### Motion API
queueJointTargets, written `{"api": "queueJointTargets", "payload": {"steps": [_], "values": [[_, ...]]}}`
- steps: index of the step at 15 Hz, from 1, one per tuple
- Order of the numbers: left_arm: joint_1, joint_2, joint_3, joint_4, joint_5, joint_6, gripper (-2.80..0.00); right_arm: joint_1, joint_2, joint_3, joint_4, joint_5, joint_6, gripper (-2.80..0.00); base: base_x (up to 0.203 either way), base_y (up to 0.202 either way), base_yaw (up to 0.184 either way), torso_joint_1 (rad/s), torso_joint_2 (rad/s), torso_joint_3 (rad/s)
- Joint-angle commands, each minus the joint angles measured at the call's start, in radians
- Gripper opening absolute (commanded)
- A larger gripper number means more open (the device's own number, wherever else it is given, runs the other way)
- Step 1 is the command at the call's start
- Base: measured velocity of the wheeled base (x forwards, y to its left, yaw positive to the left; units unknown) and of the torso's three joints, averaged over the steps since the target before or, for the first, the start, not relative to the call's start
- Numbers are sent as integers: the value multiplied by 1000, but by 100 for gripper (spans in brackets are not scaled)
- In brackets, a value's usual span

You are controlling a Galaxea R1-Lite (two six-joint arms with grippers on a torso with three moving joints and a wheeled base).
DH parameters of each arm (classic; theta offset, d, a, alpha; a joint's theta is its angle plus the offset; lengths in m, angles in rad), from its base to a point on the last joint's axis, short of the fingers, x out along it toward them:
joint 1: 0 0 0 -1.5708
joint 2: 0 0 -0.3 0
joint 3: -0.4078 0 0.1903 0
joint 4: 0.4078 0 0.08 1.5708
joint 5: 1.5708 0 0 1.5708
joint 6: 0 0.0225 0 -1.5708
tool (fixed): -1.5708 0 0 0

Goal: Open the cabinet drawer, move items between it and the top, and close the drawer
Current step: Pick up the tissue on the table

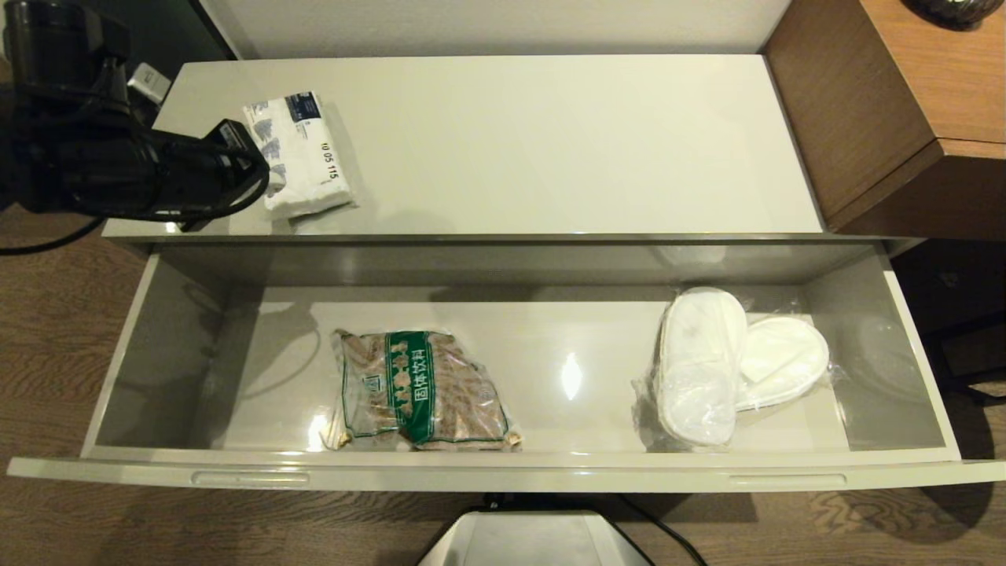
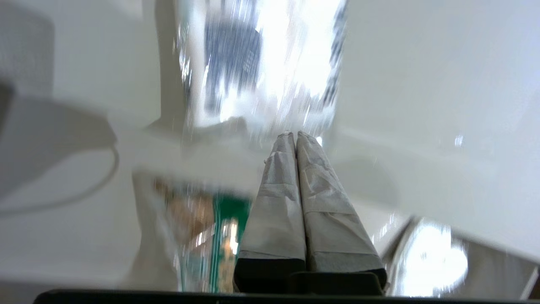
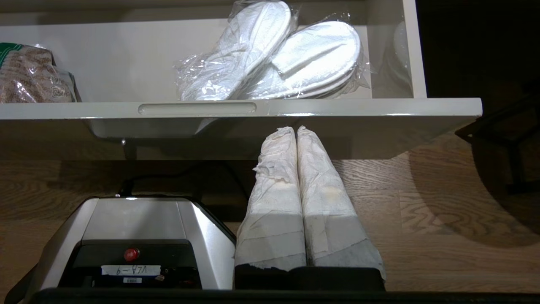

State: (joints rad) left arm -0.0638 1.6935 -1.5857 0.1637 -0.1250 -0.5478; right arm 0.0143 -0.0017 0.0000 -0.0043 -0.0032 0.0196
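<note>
The cabinet drawer [image 1: 503, 470] stands pulled fully out below the top [image 1: 550, 141]. A white tissue pack [image 1: 302, 153] with dark blue print lies on the top's left part. My left gripper [image 1: 253, 169] hovers at the pack's left edge; in the left wrist view it [image 2: 294, 134] is shut and empty, with the blurred pack [image 2: 261, 63] just ahead. Sealed white slippers [image 1: 731, 365] lie in the drawer's right part. My right gripper [image 3: 295, 128] is shut and empty, low in front of the drawer's front edge [image 3: 337, 107], below the slippers [image 3: 274, 55].
A brown packet with a green band [image 1: 416, 389] lies in the drawer's left-middle. A brown wooden desk [image 1: 904, 102] borders the top on the right. My grey base [image 3: 126, 236] sits on the wood floor beside the right gripper.
</note>
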Motion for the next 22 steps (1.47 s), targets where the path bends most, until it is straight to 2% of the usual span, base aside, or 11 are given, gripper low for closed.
{"api": "queueJointTargets", "payload": {"steps": [1,3,4,8,11,12,16,20,22], "values": [[-5,34,-62,-14,39,17,-280,1,-15,2,0,0,0,-280,0,0,0,0,0,0],[-8,39,-69,-14,84,65,-280,0,-15,3,0,0,0,-280,0,0,0,0,0,0],[-8,40,-67,-11,127,93,-280,0,-15,3,0,0,0,-280,0,0,0,0,0,0],[-8,57,-63,42,233,111,-280,1,-15,3,0,0,0,-280,0,0,0,0,0,0],[-10,20,-69,115,202,126,-280,1,-15,3,0,0,0,-280,0,0,0,0,0,0],[-18,9,-75,133,188,125,0,0,-15,2,0,0,0,-280,0,0,0,0,0,0],[-53,-3,-84,128,166,111,0,0,-15,3,0,0,-1,-280,0,0,0,0,0,0],[-51,37,-74,116,181,99,0,0,-15,3,0,0,-1,-280,0,0,0,0,0,0],[-47,82,-74,103,200,65,0,0,-15,3,0,2,-1,-280,0,0,0,0,0,0]]}}
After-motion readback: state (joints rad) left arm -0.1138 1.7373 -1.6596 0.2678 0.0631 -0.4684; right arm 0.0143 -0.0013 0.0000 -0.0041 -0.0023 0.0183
